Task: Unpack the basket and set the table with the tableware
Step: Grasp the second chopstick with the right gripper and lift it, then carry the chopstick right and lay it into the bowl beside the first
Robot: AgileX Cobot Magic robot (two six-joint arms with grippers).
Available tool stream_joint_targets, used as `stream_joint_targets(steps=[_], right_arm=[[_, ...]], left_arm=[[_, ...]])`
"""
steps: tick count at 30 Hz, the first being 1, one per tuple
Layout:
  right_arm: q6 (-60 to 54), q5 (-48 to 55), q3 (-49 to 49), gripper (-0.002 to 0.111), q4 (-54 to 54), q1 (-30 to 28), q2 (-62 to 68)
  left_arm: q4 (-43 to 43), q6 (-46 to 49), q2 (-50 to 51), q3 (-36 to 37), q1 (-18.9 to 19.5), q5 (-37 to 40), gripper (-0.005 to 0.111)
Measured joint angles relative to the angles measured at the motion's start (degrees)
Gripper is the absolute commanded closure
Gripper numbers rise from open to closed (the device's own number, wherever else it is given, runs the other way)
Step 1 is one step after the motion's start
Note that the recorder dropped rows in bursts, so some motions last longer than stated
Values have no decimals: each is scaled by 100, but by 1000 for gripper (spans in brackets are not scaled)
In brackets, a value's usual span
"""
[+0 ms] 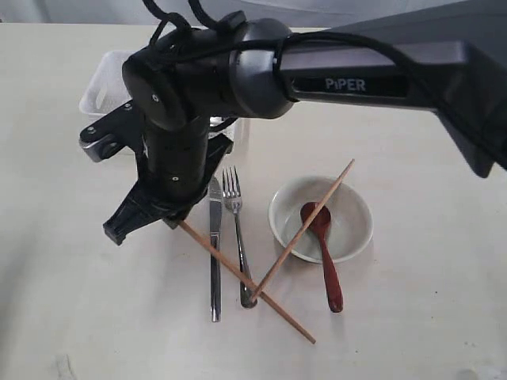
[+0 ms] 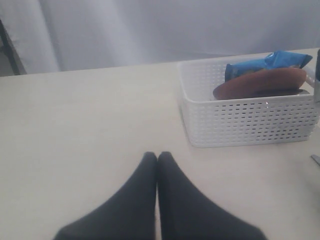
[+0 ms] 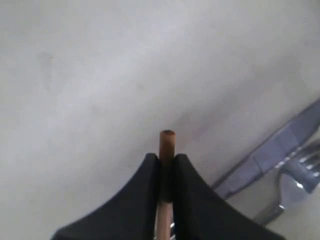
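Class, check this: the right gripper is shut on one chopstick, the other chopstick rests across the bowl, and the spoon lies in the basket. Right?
No: the spoon lies in the bowl, not the basket, as the exterior view shows. The right gripper, the held chopstick and the other chopstick are as stated.

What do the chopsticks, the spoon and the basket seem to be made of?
The chopsticks look like bare wood or bamboo: matt light brown. The spoon is glossy dark red-brown, perhaps lacquered wood or plastic; the look leaves it open. The basket looks like white moulded plastic, with rows of small holes.
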Motion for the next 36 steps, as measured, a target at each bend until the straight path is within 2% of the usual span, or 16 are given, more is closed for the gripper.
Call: stream_joint_targets(steps=[8, 16, 19, 23, 29, 36], right_arm=[[-1416, -314, 0, 109, 1375, 0, -8], [-2515, -626, -240, 109, 2289, 0, -8], [-2764, -529, -517, 109, 2612, 10, -8], [-3744, 67, -972, 109, 3074, 10, -8], [-5409, 1220, -1543, 109, 3029, 70, -24], [-5884, 1607, -1892, 109, 1866, 168, -370]], left_arm=[[0, 0, 0, 0, 0, 0, 107], [0, 0, 0, 0, 0, 0, 107], [0, 0, 0, 0, 0, 0, 107], [0, 0, 0, 0, 0, 0, 107], [0, 0, 0, 0, 0, 0, 107], [0, 0, 0, 0, 0, 0, 107]])
